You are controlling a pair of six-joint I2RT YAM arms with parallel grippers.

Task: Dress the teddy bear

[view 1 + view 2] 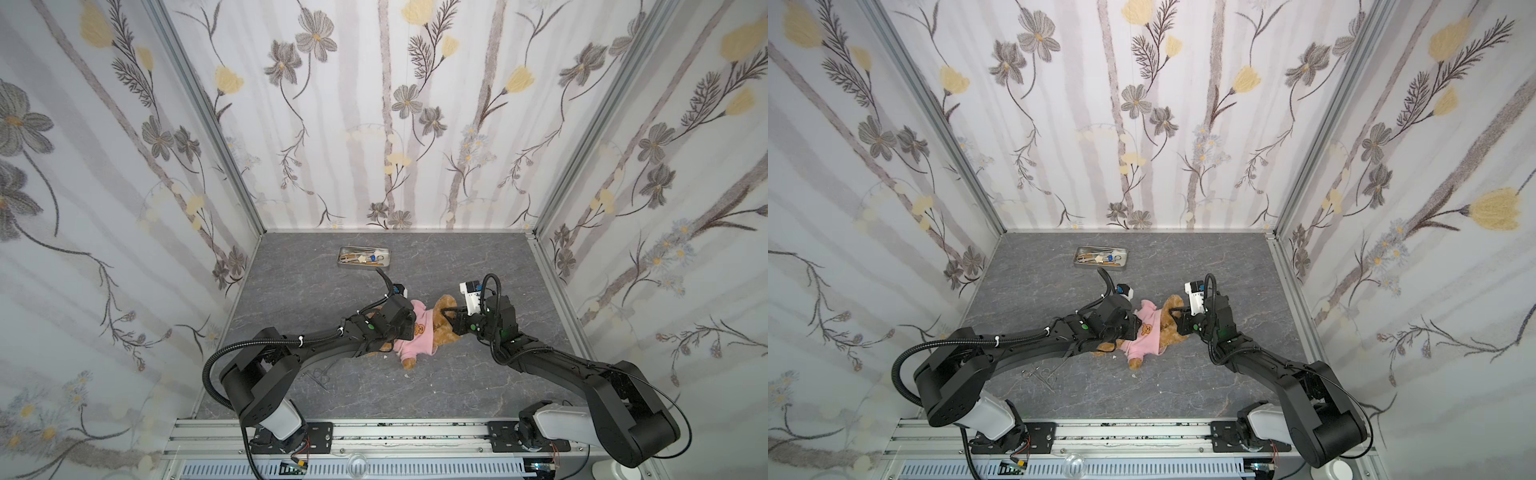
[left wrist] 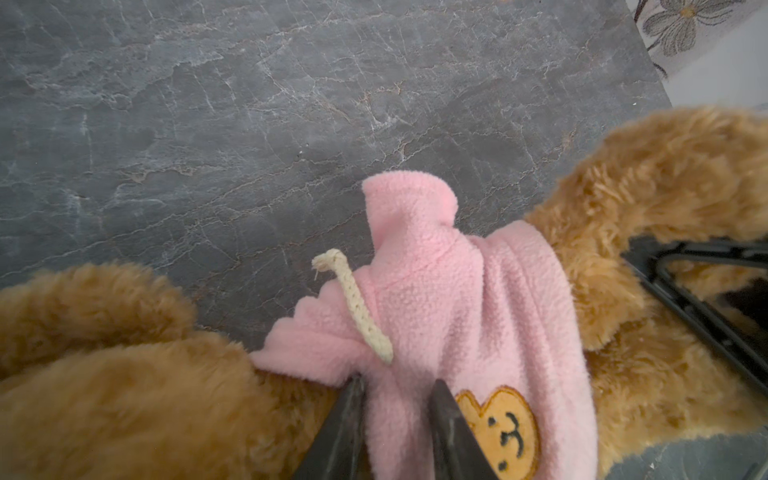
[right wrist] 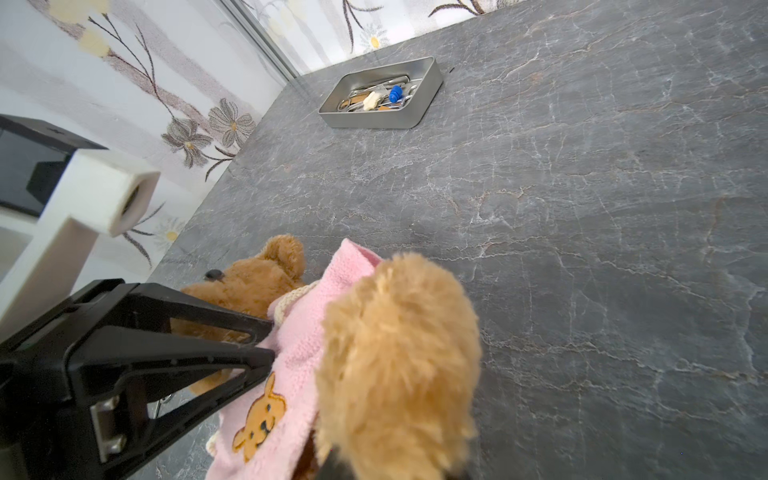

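1. Top views: the teddy bear (image 1: 442, 337) is laid at the centre of the table (image 1: 478, 374), with the pink shirt (image 1: 419, 343) on its torso. The left gripper (image 1: 409, 328) is set over the shirt and the right gripper (image 1: 448, 318) at a leg. Both tips are hidden.
2. Left wrist: shirt fleece is betw. the left jaws, which are still closing. Step judged: the shirt is about to be pulled down. Next, a steady pull w/o slipping is needed.
3. Right wrist: the right fingers are covered by fur, so its grip cannot be told.
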